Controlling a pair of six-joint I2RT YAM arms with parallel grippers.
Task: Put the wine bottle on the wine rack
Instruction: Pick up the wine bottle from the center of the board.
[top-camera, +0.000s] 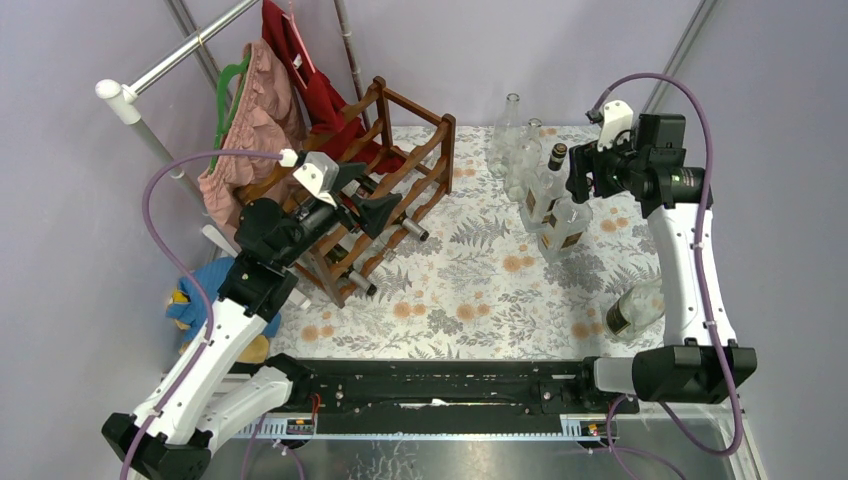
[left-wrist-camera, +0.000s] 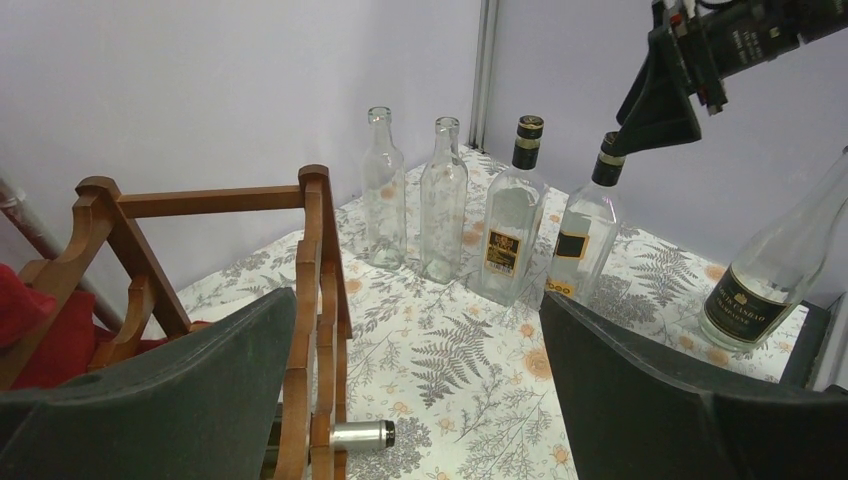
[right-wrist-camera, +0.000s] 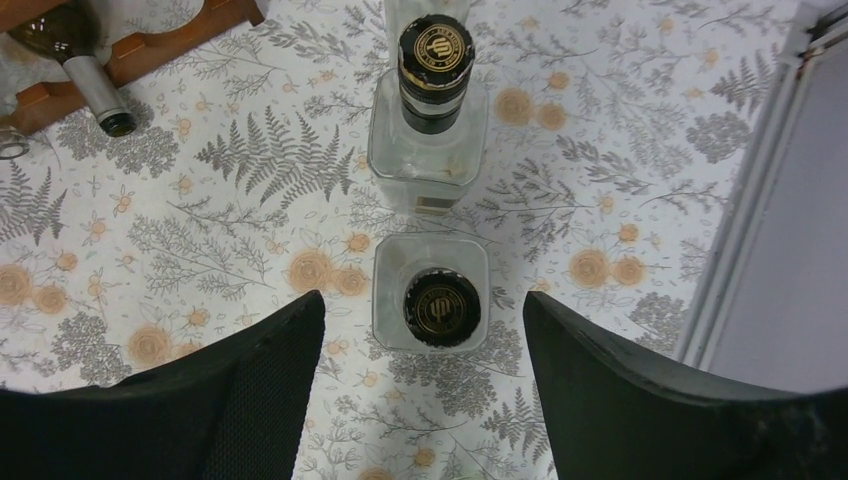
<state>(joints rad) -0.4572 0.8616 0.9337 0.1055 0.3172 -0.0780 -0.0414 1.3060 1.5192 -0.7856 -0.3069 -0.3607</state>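
The dark reddish-brown wine rack (top-camera: 400, 165) stands at the back left; three bottles lie in it, necks sticking out (top-camera: 412, 229). My left gripper (top-camera: 368, 195) is open and empty, hovering over the rack's front rails (left-wrist-camera: 318, 270). My right gripper (top-camera: 578, 185) is open and empty, at the cap of the nearer of two square clear bottles with black caps (top-camera: 562, 228). In the right wrist view the nearer cap (right-wrist-camera: 441, 308) lies between my fingers (right-wrist-camera: 250, 390) and close to their tips; the second capped bottle (right-wrist-camera: 433, 70) stands beyond it.
Two uncapped clear bottles (left-wrist-camera: 383, 190) stand at the back by the wall. A large round bottle with a dark label (top-camera: 635, 310) stands beside the right arm. Clothes hang on a rail (top-camera: 250, 110) left of the rack; a blue toy (top-camera: 200, 290) lies near the left arm.
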